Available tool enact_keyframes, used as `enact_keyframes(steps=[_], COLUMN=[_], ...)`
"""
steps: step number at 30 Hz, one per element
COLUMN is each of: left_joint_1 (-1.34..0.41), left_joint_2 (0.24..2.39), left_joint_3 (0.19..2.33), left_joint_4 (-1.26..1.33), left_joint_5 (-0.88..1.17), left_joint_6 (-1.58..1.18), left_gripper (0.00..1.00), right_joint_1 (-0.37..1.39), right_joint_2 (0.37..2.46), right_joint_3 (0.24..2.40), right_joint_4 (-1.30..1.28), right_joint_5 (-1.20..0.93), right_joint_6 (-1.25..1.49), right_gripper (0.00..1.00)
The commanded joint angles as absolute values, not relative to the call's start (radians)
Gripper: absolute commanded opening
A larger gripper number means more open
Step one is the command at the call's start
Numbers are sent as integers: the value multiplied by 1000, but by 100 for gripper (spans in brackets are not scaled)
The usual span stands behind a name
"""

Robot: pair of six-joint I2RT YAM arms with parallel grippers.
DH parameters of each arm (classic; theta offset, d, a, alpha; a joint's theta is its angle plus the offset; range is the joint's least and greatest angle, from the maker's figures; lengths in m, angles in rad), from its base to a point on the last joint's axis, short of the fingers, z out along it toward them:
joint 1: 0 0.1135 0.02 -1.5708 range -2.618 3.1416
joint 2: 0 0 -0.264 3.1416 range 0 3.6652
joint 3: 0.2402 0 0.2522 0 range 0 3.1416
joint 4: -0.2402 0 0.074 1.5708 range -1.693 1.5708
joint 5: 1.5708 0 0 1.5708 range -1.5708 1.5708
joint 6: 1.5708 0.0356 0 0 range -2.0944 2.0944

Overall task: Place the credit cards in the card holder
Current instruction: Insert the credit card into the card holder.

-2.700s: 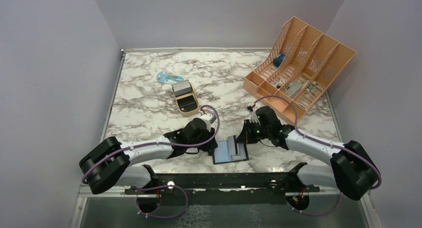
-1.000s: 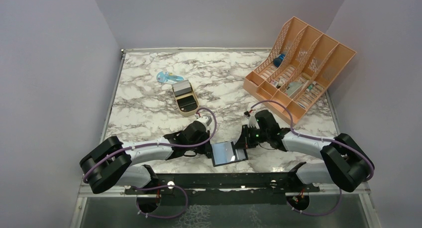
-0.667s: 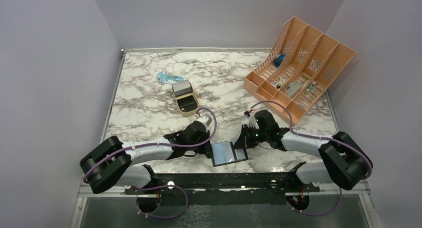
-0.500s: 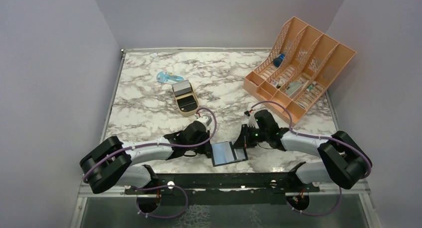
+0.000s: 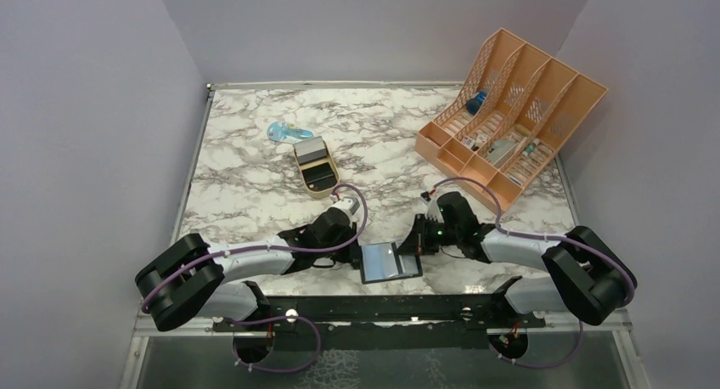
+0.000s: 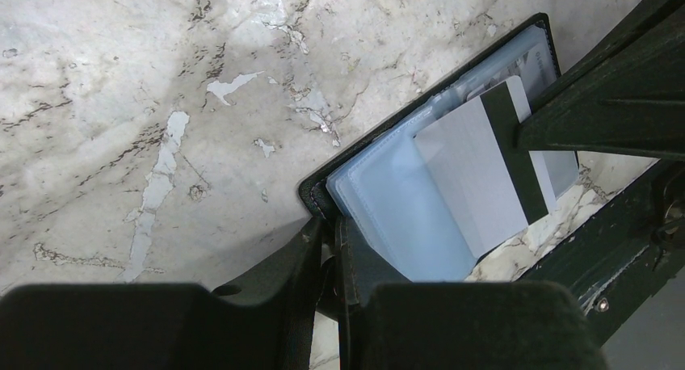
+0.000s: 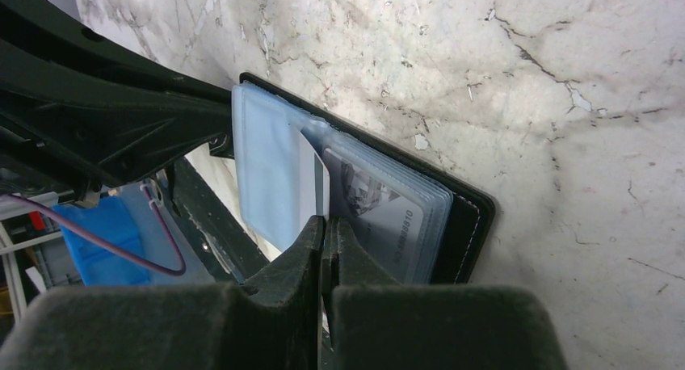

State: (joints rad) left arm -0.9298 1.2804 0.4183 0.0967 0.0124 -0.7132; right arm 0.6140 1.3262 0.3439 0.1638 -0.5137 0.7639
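Both arms lie low and stretched, elbows out, wrists bent inward so they meet at the middle of the desk's (image 5: 255, 177) near edge. The left pincer (image 5: 356, 255) (image 6: 331, 234) pinches the left rim of the card holder (image 5: 389, 262) (image 6: 388, 204) (image 7: 471, 216), which lies open just inside that near edge. The right pincer (image 5: 414, 244) (image 7: 325, 224) comes in from the holder's right side, pressed together on the thin edge of a credit card (image 6: 475, 172) that rests slanted over the inner face.

Over the last second almost nothing has changed. A little before that, both wrists stood slightly further from the near edge and the holder lay a touch more to the right.

The holder is black and flat with a stitched border, and its inner sleeves are clear, blue-grey plastic. The held card is pale grey and matt with a black stripe along one side. A second card (image 7: 380, 212) with raised digits sits in a sleeve. The desk is glossy white marble with grey veins. Toward the far left sits a gold tin (image 5: 316, 166), and at the far right corner a peach lattice organiser (image 5: 509, 109).
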Motion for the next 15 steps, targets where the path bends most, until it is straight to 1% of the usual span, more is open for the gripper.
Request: enact_keyframes(steps=[1,15], left_joint_1=[-936,-953], left_joint_2=[1285,1303], left_joint_3=[375,342], left_joint_4=[66,136], left_joint_5=[-12,24], left_joint_6=[-734,-830], left_gripper=[16,15], right_joint_1=[615,615], right_joint_2=[1306,1300], right_joint_3=[319,272], right_joint_4=[192,268], right_joint_5=[-477,-443], right_joint_6=[783,833], right_gripper=[1,1])
